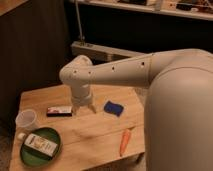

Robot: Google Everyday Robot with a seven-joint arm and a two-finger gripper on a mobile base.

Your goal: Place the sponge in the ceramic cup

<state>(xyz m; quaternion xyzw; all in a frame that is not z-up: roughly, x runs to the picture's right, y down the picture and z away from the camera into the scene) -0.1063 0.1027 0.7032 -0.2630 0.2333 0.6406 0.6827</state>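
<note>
The dark-blue sponge (113, 108) lies flat on the wooden table (95, 131), right of centre. The pale ceramic cup (26, 120) stands upright near the table's left edge, apart from the sponge. My gripper (83, 109) points down at the table between the two, a short way left of the sponge and hanging from the white arm that reaches in from the right. It holds nothing that I can see.
A dark packet with a white label (59, 111) lies just left of the gripper. A green plate (41, 146) with a packaged item on it sits at the front left. An orange carrot (124, 141) lies near the front right edge. The robot's white body fills the right side.
</note>
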